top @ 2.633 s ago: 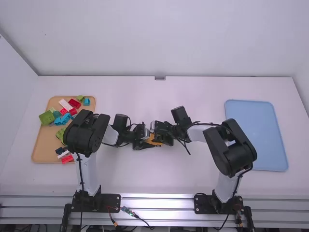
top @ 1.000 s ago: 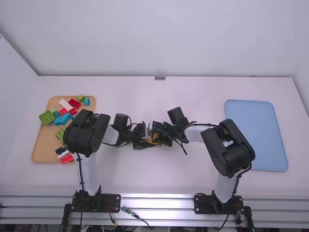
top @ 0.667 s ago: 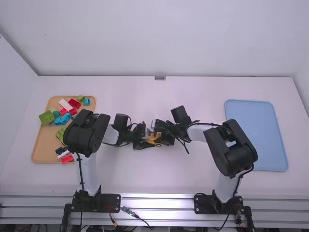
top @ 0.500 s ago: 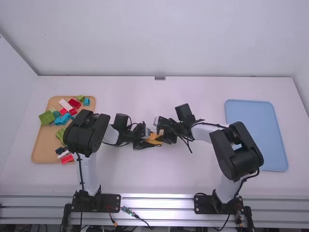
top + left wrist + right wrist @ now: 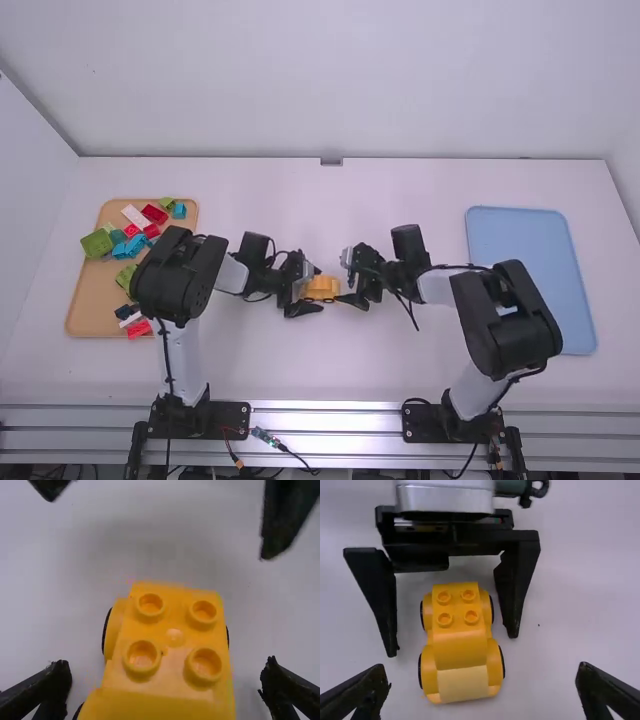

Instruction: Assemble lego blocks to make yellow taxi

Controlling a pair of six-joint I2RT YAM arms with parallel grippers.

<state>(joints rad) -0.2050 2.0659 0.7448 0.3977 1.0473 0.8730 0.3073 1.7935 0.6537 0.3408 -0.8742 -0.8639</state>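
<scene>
Between the parted fingers of the left claw (image 5: 166, 667) stands the yellow taxi (image 5: 459, 645), upright on its wheels on the bench (image 5: 300, 370); the claw is wide open and grips nothing, a finger apart from each flank, presumably to keep the car from sliding sideways while leaving it free to be released; the four studs (image 5: 444, 619) face up, bare, where another block could seat. Facing this claw, just beyond the taxi, the right claw (image 5: 483, 674) is likewise spread wide and empty, perhaps to clear the body after pressing or adjusting it.

Well out behind the left claw lies the wood-coloured tray (image 5: 84, 295) of loose blocks (image 5: 138, 329), probably a supply kept out of the working space; farther off, behind the right claw, is the blue tray (image 5: 530, 280), possibly meant for the finished car.

Compared with the earlier frames, the right claw has drawn back from the taxi, baring more of it to an onlooker; the left arm has hardly shifted; both trays lie as they did.
</scene>
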